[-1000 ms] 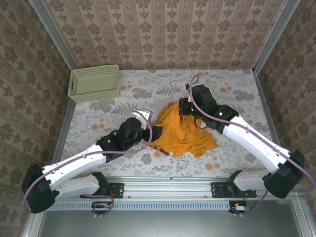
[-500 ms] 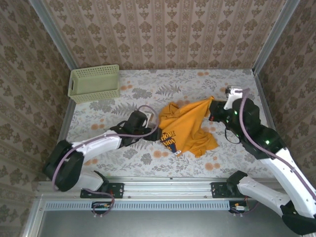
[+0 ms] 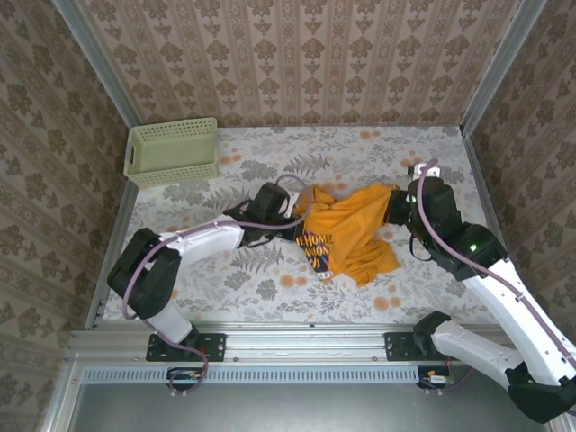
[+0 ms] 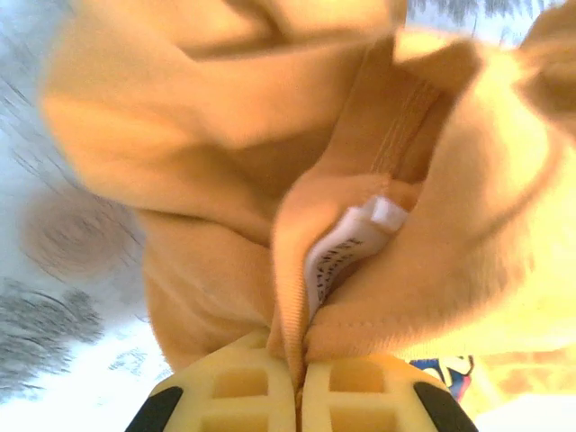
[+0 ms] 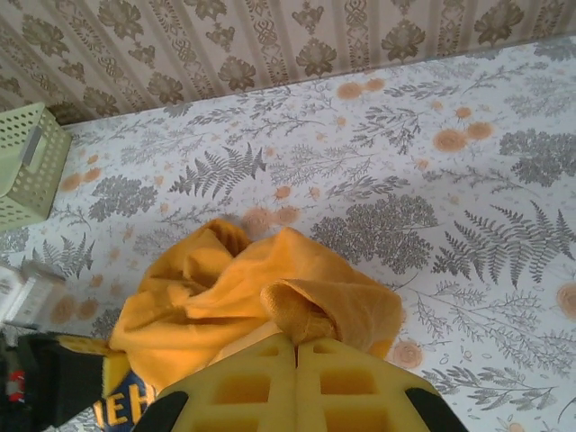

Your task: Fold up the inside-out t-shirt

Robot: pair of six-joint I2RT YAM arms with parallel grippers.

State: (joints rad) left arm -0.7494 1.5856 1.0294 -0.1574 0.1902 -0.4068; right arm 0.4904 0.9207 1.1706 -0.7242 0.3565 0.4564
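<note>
The orange-yellow t-shirt [image 3: 346,232] lies bunched in the middle of the table, a dark blue print with pale letters showing at its lower left. My left gripper [image 3: 295,213] is shut on the shirt's left edge; in the left wrist view its jaws [image 4: 300,358] pinch a ribbed hem beside a white label [image 4: 346,247]. My right gripper [image 3: 393,206] is shut on the shirt's right end, and in the right wrist view its yellow fingers [image 5: 296,346] clamp a folded corner of the orange cloth [image 5: 225,297]. The cloth stretches between both grippers.
A pale green lattice basket [image 3: 171,151] stands at the table's back left corner, also seen at the left edge as the basket [image 5: 27,162]. Patterned walls close in the table on three sides. A metal rail [image 3: 306,337] runs along the near edge.
My left gripper moved down and right to the shirt's left edge and shut on it. My right gripper carried its end of the shirt out to the right, spreading the cloth and exposing the print.
</note>
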